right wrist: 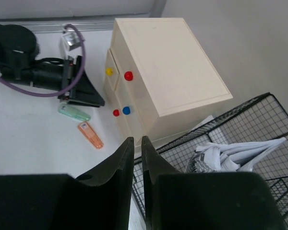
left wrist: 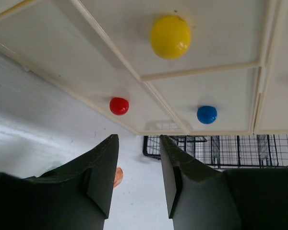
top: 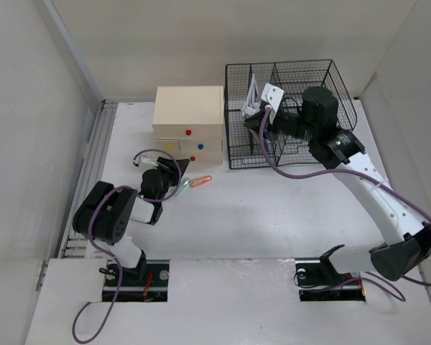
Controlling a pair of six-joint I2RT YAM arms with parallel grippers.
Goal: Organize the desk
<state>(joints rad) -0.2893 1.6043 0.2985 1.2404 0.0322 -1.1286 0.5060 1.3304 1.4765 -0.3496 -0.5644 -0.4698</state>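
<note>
The desk [top: 273, 215] is a white tabletop with a metal rail along its left edge. An orange marker [top: 200, 181] and a green marker [top: 183, 187] lie on it in front of the beige drawer box [top: 188, 122]. My left gripper [top: 178, 169] is open and empty, low over the desk beside the markers. In the left wrist view it [left wrist: 138, 139] faces the box's red knob [left wrist: 119, 106]; a bit of the orange marker [left wrist: 117, 176] shows. My right gripper [top: 261, 123] is shut and empty above the black wire mesh organizer [top: 287, 115]; the right wrist view shows it [right wrist: 137, 140] too.
The drawer box has yellow [left wrist: 170, 30], red and blue [left wrist: 207, 114] knobs. A crumpled white cloth sits in the organizer's back left compartment. White walls stand on the left, back and right. Both arm bases sit at the near edge.
</note>
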